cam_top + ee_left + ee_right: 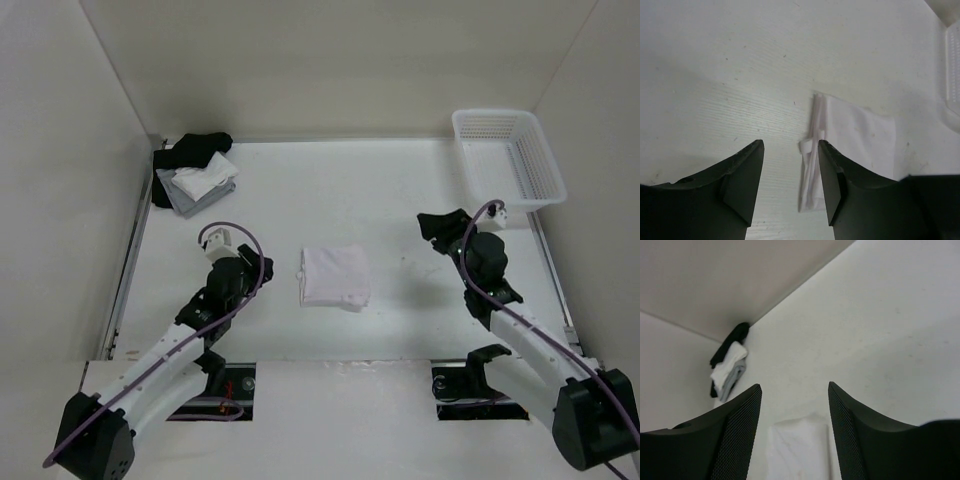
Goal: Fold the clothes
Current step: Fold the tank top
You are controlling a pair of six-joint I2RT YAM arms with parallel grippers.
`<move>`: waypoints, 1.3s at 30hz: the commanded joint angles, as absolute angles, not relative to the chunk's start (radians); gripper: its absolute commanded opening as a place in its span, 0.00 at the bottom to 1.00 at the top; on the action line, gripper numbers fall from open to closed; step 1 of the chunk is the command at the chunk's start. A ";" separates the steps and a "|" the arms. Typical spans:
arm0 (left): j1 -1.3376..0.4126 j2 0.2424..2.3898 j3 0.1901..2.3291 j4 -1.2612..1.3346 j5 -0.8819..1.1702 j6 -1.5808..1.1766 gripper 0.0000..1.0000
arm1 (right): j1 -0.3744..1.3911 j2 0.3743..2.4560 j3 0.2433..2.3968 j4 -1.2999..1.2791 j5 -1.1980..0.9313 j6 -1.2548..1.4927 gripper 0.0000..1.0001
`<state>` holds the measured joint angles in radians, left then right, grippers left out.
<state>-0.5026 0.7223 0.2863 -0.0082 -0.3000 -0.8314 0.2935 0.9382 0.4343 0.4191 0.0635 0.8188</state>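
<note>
White cloth, folded small: that is the top (335,277) now. It lies flat on the table (330,190) as a neat block with straight sides. No straps or neck hole show, so they must be tucked inside.

The left gripper (790,145) has its jaws spread apart, and nothing is between them. The top lies just ahead of these jaws. Its stacked edge shows in the gap, and the rest of it runs off past the right-hand jaw. The jaws do not touch it.

The right gripper (795,385) has its jaws spread wide too, and they hold nothing. From the right wrist view, a bit of the top peeks out low down between the two jaws. From the top view, this gripper sits well apart from the top and is turned toward it.

I think the folding is done, or very nearly. The top is in a tidy shape and no hand is holding it. The edge nearest the left jaws shows a few thin layers that do not line up just right, and one small flap sticks out there. That could use a little pat, but it is a small thing.

A pile of dark and light clothes (195,172) lies far ahead of the right jaws, off toward the left-hand jaw, in the corner by the wall. A white basket (505,155) stands far past the left jaws, off beyond the right-hand one. I cannot tell if the top should go there.
</note>
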 commanded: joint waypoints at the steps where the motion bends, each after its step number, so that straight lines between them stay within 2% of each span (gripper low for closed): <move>1: -0.458 0.750 0.348 -0.006 -0.264 -0.787 0.46 | 0.263 0.873 0.362 0.445 0.152 0.795 0.58; 3: -0.435 0.776 0.359 -0.006 -0.255 -0.784 0.47 | 0.237 0.856 0.322 0.446 0.163 0.796 0.44; 5: -0.418 0.802 0.368 -0.006 -0.244 -0.782 0.47 | 0.232 0.865 0.298 0.466 0.172 0.813 0.19; 6: -0.415 0.810 0.371 -0.006 -0.236 -0.782 0.46 | 0.231 0.876 0.292 0.478 0.172 0.822 0.10; 8: -0.413 0.824 0.373 -0.006 -0.232 -0.781 0.46 | 0.228 0.893 0.294 0.480 0.163 0.834 0.05; 10: -0.413 0.825 0.370 -0.006 -0.232 -0.781 0.46 | 0.231 0.908 0.295 0.485 0.160 0.836 0.05; 12: -0.415 0.825 0.367 -0.006 -0.236 -0.778 0.45 | 0.231 0.929 0.301 0.486 0.160 0.836 0.11; 16: -0.427 0.853 0.371 -0.005 -0.238 -0.758 0.47 | 0.234 0.962 0.305 0.515 0.160 0.833 0.39; 19: -0.447 0.871 0.376 0.011 -0.233 -0.758 0.55 | 0.234 0.973 0.301 0.531 0.160 0.838 0.49; 34: -0.544 0.991 0.420 0.097 -0.225 -0.732 0.61 | 0.246 0.992 0.311 0.531 0.144 0.834 0.51; 39: -0.536 0.970 0.414 0.098 -0.225 -0.755 0.63 | 0.252 1.002 0.318 0.531 0.140 0.827 0.51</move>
<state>-0.5388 0.9897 0.3756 0.0460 -0.2287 -0.7517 0.2436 0.9913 0.2905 0.4660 0.1421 0.8371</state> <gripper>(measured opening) 0.628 0.513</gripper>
